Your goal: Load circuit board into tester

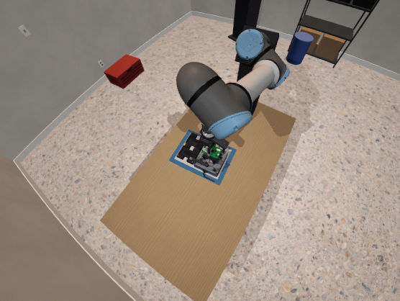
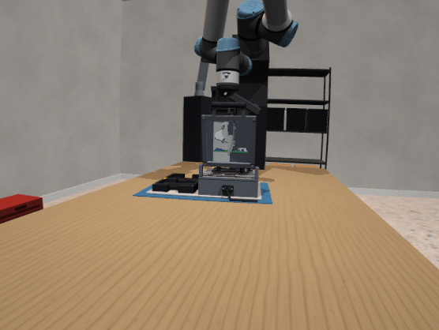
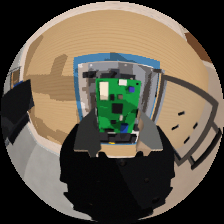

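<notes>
The green circuit board (image 1: 216,152) (image 2: 240,151) (image 3: 111,111) is held level above the tester (image 1: 220,168) (image 2: 213,187), component side up. My gripper (image 3: 117,108) is shut on it, with one finger at each long side. The board's large white connector (image 3: 104,91) is at its far left corner in the wrist view. The tester's lid (image 2: 249,136) (image 3: 192,120) stands open and upright; the board shows through it in the exterior view. The black tray (image 2: 189,188) beside the tester holds no board. The board hides the pins, and I cannot make out the lone black post.
Tester and tray stand on a blue-edged mat (image 1: 227,168) (image 2: 265,194) on the wooden table (image 1: 180,223) (image 2: 221,256). A cable (image 2: 241,200) leaves the tester's front. The raised lid stands close beside my gripper. A red box (image 1: 124,70) (image 2: 20,205) and blue bin (image 1: 299,50) are farther off.
</notes>
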